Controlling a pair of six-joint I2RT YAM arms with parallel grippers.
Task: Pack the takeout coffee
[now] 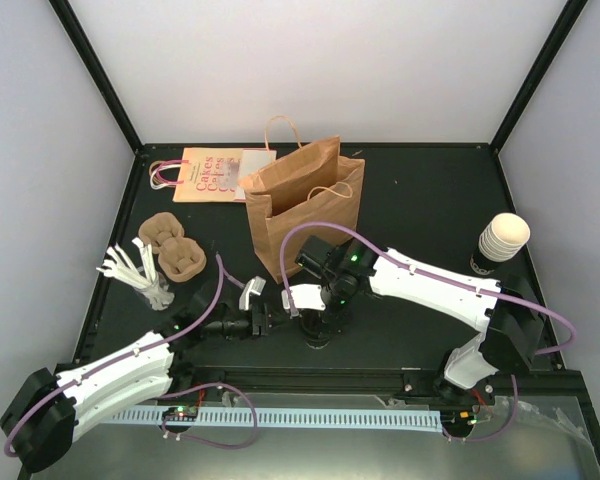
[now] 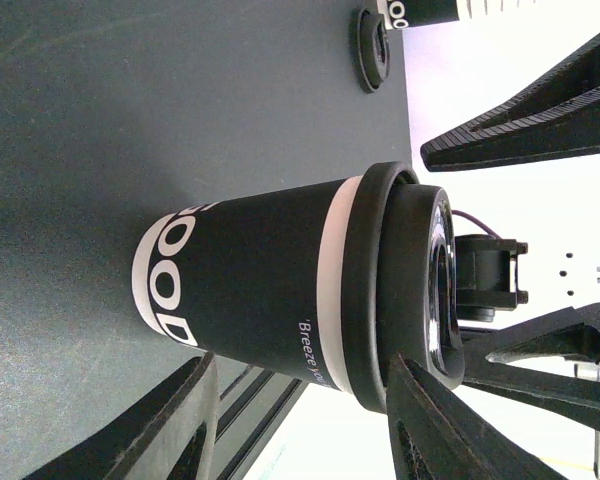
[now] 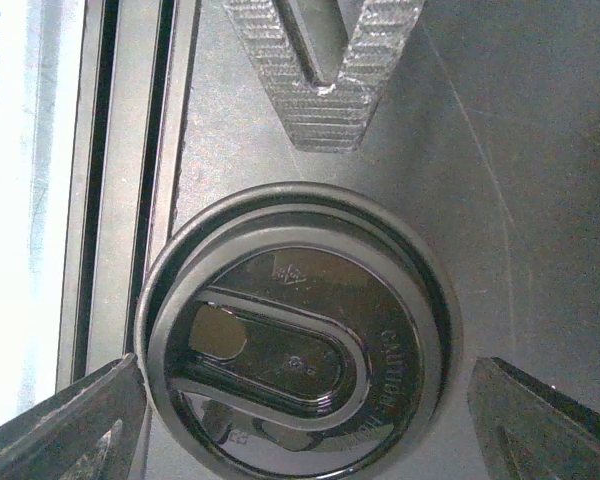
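Note:
The takeout coffee (image 2: 250, 290) stands upright on the dark table: here it is a black cup with white lettering, a white band at the rim and a round black lid (image 3: 295, 360). In the top view it (image 1: 318, 340) is mostly hidden under the arms. My left gripper (image 2: 300, 365) is open, level with the cup's side, one finger near its base and one near the lid. My right gripper (image 3: 305, 365) is open, pointing down over the lid with a finger on each side of it. Both grippers (image 1: 315, 312) meet at the cup near the table's front middle.
An open brown paper bag (image 1: 302, 205) stands behind the arms. A flat pink printed bag (image 1: 208, 175) lies at the back left. Pulp trays (image 1: 176, 248) and a holder of white stirrers (image 1: 145, 278) are on the left. A stack of lidless cups (image 1: 503, 240) is on the right, with a spare lid (image 2: 370, 45) near it.

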